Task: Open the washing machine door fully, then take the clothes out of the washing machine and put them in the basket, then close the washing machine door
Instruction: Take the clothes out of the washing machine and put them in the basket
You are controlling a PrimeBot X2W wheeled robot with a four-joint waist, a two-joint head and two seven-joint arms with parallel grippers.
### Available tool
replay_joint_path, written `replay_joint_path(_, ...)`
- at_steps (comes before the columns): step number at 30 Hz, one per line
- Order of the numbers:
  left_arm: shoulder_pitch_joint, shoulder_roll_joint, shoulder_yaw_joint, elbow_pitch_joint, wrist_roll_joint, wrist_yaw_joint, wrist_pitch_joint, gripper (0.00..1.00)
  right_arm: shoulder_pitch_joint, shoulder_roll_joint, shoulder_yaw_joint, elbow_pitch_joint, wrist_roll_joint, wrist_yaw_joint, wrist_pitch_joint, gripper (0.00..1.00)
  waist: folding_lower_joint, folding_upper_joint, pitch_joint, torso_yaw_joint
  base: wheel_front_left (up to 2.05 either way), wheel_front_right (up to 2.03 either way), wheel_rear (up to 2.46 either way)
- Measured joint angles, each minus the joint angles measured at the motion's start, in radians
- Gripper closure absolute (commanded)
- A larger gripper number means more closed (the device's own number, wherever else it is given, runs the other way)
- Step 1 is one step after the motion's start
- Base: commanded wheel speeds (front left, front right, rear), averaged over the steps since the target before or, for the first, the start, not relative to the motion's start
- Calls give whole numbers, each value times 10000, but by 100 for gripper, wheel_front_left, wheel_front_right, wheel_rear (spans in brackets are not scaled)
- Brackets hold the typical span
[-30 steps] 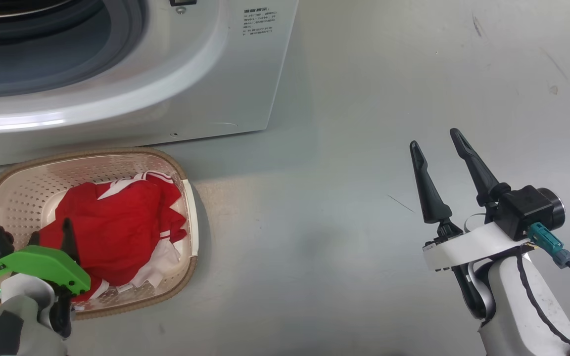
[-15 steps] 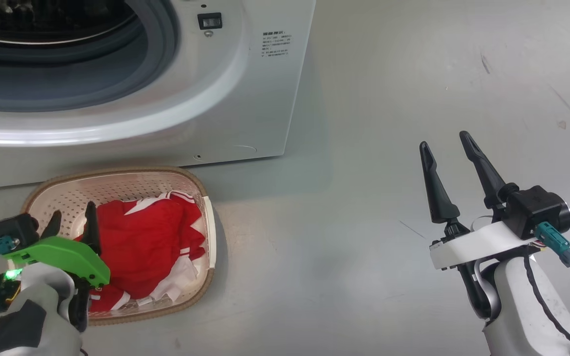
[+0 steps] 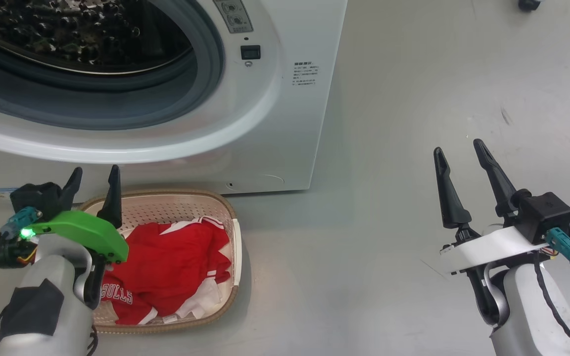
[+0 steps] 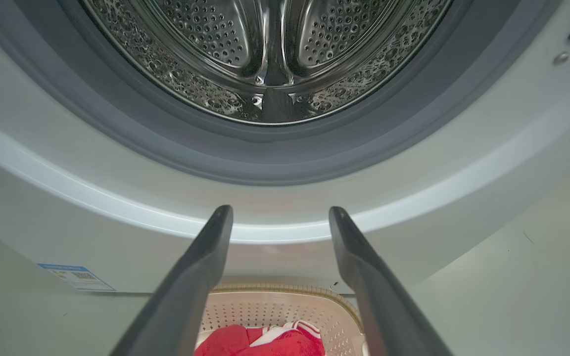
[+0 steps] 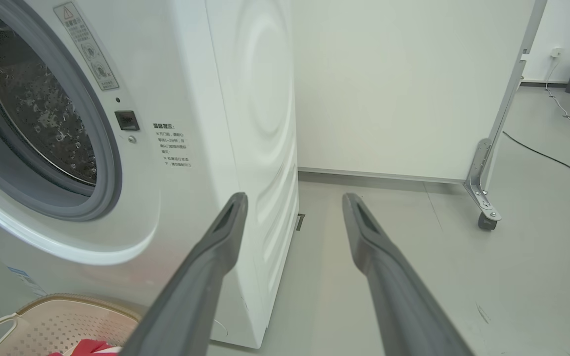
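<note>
Hovering left gripper (image 3: 96, 169): poised over the left end of the basket (image 3: 166, 192), its jaws spread wide with nothing between them, aimed at the front of the washing machine (image 3: 290, 123).
Basket: sat on the floor (image 3: 364, 257), just before the foot of the washing machine.
Clothes (image 3: 176, 257): red garments with white trim, one lettered "BULLS", lay heaped inside the basket.
Machine opening: stood uncovered; the part of the steel drum (image 4: 265, 49) on view looked free of fabric.
Idle right gripper (image 3: 457, 146): held over the floor well right of the machine, jaws likewise apart and holding nothing.
Step judged: unloading seemed done, leaving the washing machine door to close.
Risk one: the basket sat so near the front that a swinging door or a low arm could knock it and spill the clothes.
Risk two: an item hidden deep in the drum could be shut inside.
Risk three: a fast push could make the door bounce off its latch.
</note>
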Motion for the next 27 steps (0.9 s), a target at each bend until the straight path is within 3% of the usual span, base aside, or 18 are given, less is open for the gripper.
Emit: replay_joint_path(27, 2558, -213, 844, -4050, 1143, -29, -29, 0, 1182, 33, -259, -96, 174, 0, 0, 0, 0, 0, -1922, 1051, 0, 0, 0)
